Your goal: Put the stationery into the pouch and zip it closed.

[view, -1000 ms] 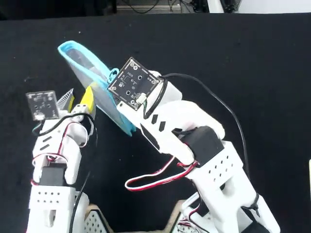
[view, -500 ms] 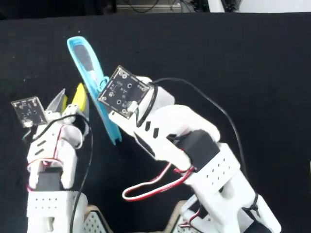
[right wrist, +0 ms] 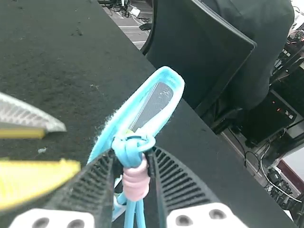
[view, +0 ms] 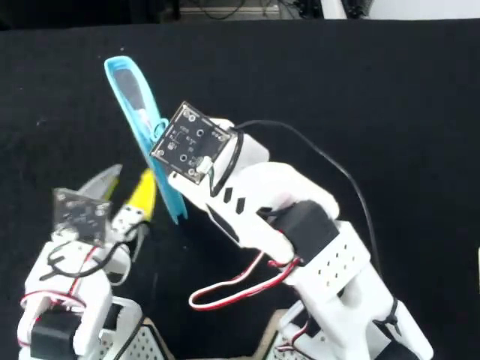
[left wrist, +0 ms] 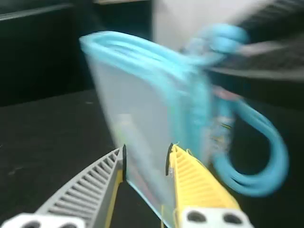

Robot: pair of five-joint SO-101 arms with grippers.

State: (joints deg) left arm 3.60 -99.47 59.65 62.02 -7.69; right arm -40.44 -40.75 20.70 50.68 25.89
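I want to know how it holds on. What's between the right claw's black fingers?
The blue cord of the pouch and its pink bead, pinched there, in the right wrist view.

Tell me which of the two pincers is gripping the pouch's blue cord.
The right pincer: its black fingers clamp the blue cord at the pouch. The left pincer, grey and yellow, is open.
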